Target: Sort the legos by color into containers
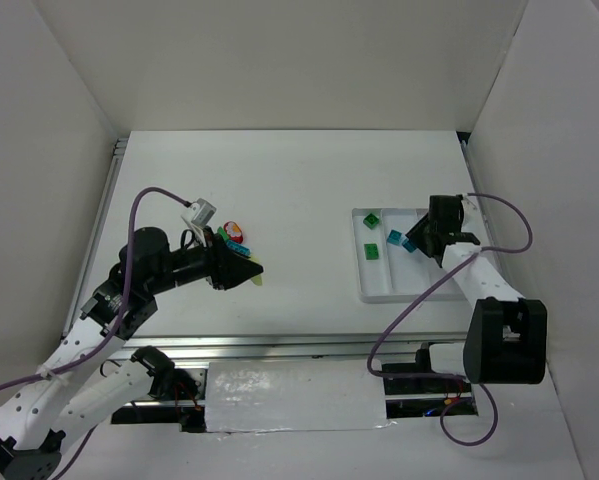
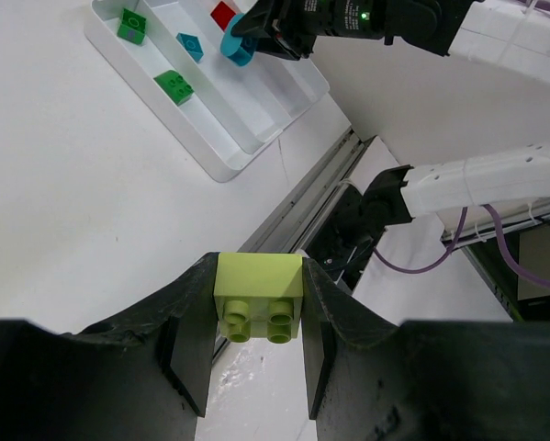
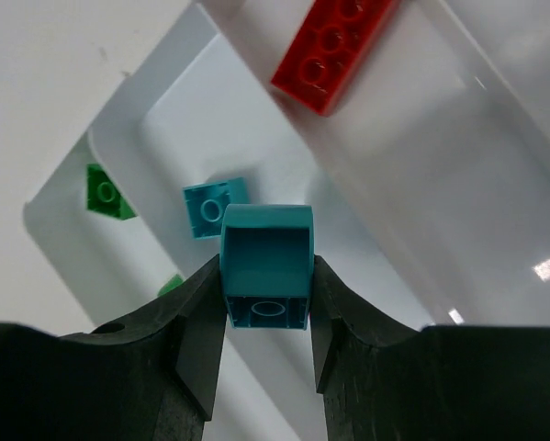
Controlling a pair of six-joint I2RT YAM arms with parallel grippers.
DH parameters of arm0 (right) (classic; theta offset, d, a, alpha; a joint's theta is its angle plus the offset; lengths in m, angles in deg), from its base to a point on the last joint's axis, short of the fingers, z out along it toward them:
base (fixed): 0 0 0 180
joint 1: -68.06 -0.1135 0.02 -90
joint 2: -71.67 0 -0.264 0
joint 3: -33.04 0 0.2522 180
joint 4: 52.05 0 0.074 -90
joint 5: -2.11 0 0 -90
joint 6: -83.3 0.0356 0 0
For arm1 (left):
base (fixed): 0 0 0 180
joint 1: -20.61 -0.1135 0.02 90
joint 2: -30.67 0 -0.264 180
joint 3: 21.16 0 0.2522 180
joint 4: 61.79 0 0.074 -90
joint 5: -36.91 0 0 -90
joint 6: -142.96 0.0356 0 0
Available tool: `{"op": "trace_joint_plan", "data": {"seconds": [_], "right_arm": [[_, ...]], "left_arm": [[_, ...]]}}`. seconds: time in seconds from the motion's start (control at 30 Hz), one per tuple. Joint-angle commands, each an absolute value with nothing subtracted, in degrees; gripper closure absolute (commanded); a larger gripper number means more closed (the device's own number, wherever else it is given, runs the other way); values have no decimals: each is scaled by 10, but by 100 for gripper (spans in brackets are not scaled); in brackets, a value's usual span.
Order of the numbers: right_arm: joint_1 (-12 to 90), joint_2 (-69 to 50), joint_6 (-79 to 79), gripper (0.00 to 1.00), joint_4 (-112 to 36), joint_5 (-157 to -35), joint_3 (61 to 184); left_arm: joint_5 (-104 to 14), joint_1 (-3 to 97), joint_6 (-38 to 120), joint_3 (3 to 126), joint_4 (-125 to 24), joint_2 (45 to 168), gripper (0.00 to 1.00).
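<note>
My left gripper (image 2: 256, 317) is clamped on a pale yellow-green lego (image 2: 258, 292), over the table (image 1: 309, 200), well left of the tray (image 1: 379, 292). My right gripper (image 3: 267, 308) pinches a teal lego (image 3: 265, 241) above the tray, near the loose teal brick (image 3: 215, 207) in the second compartment. Green bricks (image 1: 373, 219) lie in the first compartment, and a red brick (image 3: 334, 46) lies in the third.
</note>
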State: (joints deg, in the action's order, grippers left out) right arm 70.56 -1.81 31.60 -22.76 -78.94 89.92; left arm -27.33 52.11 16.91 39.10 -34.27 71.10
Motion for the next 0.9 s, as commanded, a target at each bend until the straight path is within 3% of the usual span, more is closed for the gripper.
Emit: {"op": "trace_joint_plan", "data": {"seconds": [0.0,0.07,0.13,0.2,0.33,0.4,0.43,0.6,0.7,0.87], "right_arm": [[705,-52,328,96,-214,-732,928],[706,-73,332,90,-208,-735,936],[705,-78,333,55,-211,-746,936],[706,-76,339,33,-218,-757,926],[706,-62,335,26,-234,-797,914],[706,-52,333,18,-241,-811,909],[705,-48,329,6,-247,-833,906],[705,-25,322,5,-246,-875,905],[698,70,304,0,-305,-998,858],[608,182,270,0,-470,-1393,813]], "left_arm": [[-267,519,178,386,-363,715,100],[-267,518,176,383,-366,715,100],[-267,518,176,380,-364,718,100],[-268,518,178,379,-362,720,100],[-270,518,178,379,-363,726,100],[-268,519,176,379,-365,733,99],[-266,518,175,379,-366,735,98],[-265,519,163,380,-384,744,97],[-243,518,145,371,-426,746,98],[-143,518,91,351,-550,754,100]]}}
